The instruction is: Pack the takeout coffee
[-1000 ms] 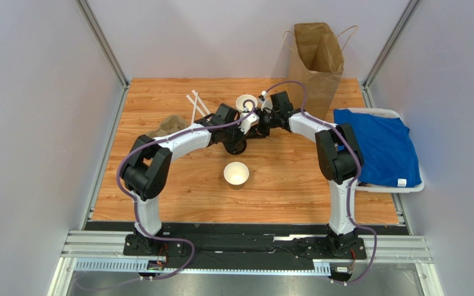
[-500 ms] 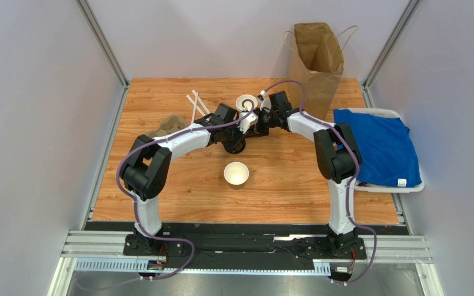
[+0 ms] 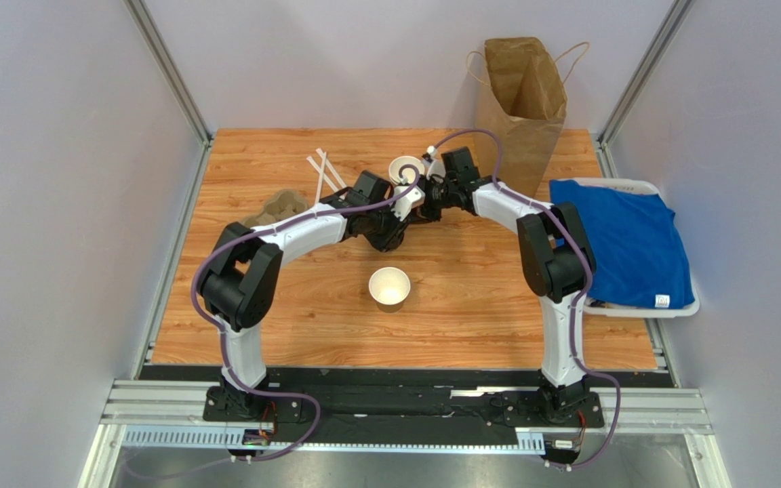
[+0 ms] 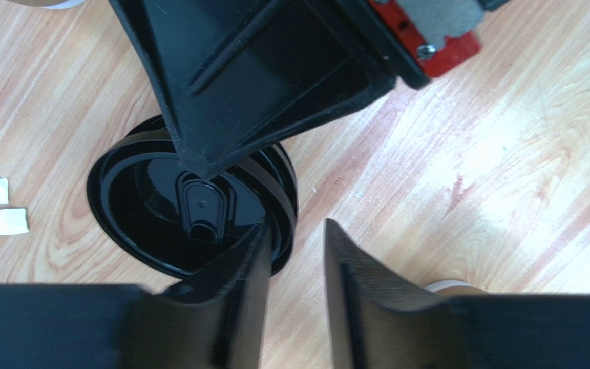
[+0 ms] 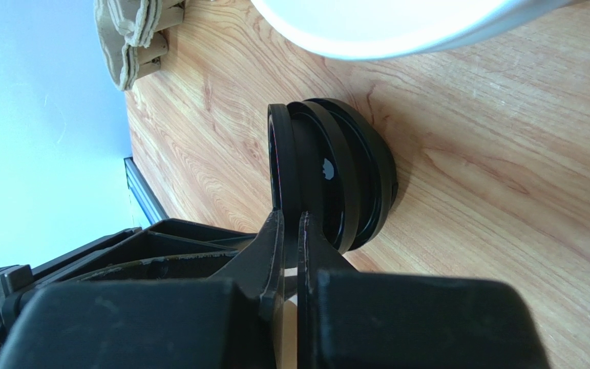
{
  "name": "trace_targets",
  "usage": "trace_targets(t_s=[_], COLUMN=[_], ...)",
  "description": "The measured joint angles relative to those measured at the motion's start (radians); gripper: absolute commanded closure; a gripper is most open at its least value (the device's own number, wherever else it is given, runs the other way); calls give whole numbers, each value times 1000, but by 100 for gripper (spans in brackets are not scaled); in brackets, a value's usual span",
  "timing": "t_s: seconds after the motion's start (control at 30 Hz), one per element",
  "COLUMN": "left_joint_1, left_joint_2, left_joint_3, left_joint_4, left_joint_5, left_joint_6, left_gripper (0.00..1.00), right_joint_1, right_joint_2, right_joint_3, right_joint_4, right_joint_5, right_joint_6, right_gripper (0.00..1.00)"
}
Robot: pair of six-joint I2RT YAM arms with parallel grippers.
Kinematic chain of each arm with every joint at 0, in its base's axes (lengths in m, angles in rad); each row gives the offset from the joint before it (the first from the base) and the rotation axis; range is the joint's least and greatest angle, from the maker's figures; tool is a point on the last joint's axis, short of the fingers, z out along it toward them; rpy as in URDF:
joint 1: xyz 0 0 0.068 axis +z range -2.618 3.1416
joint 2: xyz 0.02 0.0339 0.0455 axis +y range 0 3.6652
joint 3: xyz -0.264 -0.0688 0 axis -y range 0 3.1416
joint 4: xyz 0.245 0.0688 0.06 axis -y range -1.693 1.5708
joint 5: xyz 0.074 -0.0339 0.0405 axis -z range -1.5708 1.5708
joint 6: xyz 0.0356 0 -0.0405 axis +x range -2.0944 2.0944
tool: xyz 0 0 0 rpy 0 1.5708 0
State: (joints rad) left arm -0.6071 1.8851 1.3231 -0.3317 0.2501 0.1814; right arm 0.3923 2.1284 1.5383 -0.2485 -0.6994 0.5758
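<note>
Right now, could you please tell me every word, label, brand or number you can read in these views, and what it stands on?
No text can be read in any view.
White tag on the blue cloth: too small to read.
Pale mark on the black lid: blurred, not readable.

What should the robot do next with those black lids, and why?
Probably lift the right pincer a little, to peel the black lid it pinches by the rim off the lids beneath. The left pincer stands open beside them, and the nearer cup has no lid.
</note>
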Motion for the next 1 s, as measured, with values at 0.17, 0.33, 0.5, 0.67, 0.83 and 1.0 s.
trace_targets(t_s=[0.17,0.33,0.5,0.67,0.83,1.0], left_joint_1=[0,1,16,63,153,280], left_joint_2=[-29,-94,-146,-191,-279,-365], left_joint_3=[0,0,0,-3,-62,-69], left_joint_4=[-19,-32,-40,-42,-22,-19], left_joint_5=[8,14,40,73,119,134], left_joint_6=[-5,-14,-27,-67,-156,-211], left_gripper=[53,52,52,52,53,56], right_joint_1=[2,2,2,0,-9,-16], right_joint_2=[0,0,0,-2,-35,-128], right_joint_3=[2,10,16,16,16,14], right_joint_4=[0,1,8,11,12,14], right_joint_5=[-2,-7,-25,-44,-51,-51], right_joint_6=[0,3,11,30,47,57], right_gripper=[100,100,100,100,100,100])
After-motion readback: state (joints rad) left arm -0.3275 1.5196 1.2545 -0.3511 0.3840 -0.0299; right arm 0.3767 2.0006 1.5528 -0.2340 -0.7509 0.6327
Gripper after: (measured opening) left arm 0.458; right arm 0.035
